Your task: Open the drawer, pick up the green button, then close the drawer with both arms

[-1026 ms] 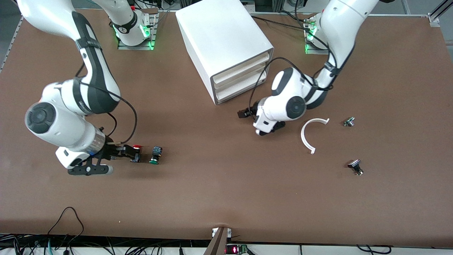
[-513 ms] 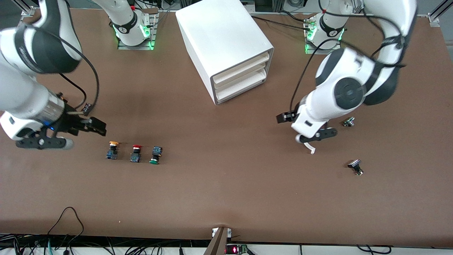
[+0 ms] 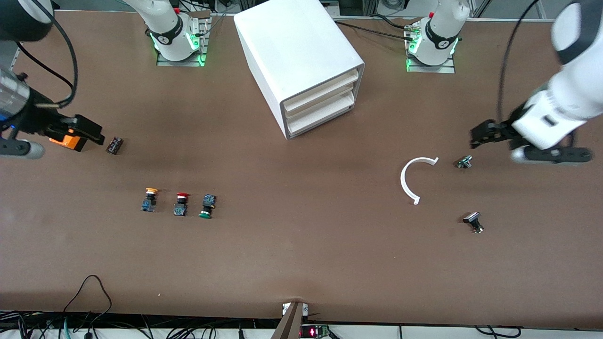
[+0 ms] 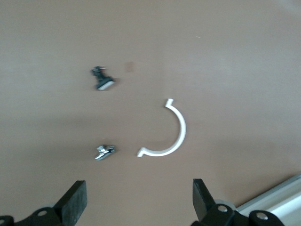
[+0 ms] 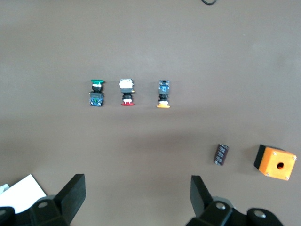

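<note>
The white cabinet (image 3: 301,56) stands at the middle of the table near the robots' bases. Its lowest drawer (image 3: 321,117) sits flush with the two above it. The green-capped button (image 3: 206,206) lies on the table toward the right arm's end, beside a red-capped one (image 3: 181,203) and a yellow-capped one (image 3: 150,199). It also shows in the right wrist view (image 5: 96,92). My right gripper (image 3: 94,133) is open and empty, up over the table at the right arm's end (image 5: 136,197). My left gripper (image 3: 481,135) is open and empty, up over the left arm's end (image 4: 138,207).
An orange box (image 3: 69,141) and a small black part (image 3: 114,145) lie by the right gripper. A white arc-shaped piece (image 3: 408,181) and two small metal parts (image 3: 465,162), (image 3: 473,221) lie toward the left arm's end.
Both arms have risen and swung outward. The right gripper left the row of buttons. The left gripper moved from in front of the cabinet toward the left arm's end. The buttons have not moved.
</note>
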Motion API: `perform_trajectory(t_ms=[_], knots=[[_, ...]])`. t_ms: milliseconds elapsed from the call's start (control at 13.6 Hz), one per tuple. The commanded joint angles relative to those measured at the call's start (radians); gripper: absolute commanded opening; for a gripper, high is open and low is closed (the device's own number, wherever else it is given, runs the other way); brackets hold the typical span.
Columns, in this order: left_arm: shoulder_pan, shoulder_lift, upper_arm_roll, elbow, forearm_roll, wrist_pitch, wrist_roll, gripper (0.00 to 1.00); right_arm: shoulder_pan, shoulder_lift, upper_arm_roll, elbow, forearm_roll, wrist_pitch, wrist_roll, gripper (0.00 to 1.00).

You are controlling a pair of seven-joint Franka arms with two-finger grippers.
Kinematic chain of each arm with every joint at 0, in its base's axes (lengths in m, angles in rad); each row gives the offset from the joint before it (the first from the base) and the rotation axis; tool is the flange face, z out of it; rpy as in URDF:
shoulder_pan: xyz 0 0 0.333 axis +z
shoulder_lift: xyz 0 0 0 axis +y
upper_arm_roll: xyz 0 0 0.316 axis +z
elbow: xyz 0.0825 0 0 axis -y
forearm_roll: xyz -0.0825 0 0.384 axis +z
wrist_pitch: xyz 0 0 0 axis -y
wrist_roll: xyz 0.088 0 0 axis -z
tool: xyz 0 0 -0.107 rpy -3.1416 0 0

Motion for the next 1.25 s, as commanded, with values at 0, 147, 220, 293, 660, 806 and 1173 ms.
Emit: perform_trajectory(t_ms=[0,147,220,293,660,806,1173], knots=[[0.046,-0.047,-0.013,-0.048,0.024,-0.012,0.026,0.99,-0.057,-0.148,0.075,-0.174,-0.014,0.058,0.028,0.99],[0.065,-0.06,-0.017,-0.049,0.025,-0.018,0.027,0.99,-0.05,-0.223,0.086,-0.281,-0.014,0.122,0.057,0.99],[0.063,-0.06,-0.017,-0.049,0.048,-0.024,0.027,0.99,-0.047,-0.244,0.1,-0.32,-0.014,0.15,0.077,0.99],[0.063,-0.061,-0.017,-0.048,0.071,-0.027,0.029,0.99,-0.049,-0.248,0.115,-0.332,-0.016,0.156,0.082,0.99],[0.063,-0.066,-0.019,-0.046,0.071,-0.037,0.03,0.99,-0.075,-0.249,0.121,-0.309,-0.031,0.071,0.081,0.99],[0.063,-0.066,-0.024,-0.045,0.073,-0.04,0.03,0.99,-0.073,-0.248,0.117,-0.312,-0.024,0.078,0.084,0.99],[0.063,-0.066,-0.024,-0.04,0.073,-0.041,0.029,0.99,-0.072,-0.246,0.123,-0.299,-0.03,0.074,0.061,0.99]])
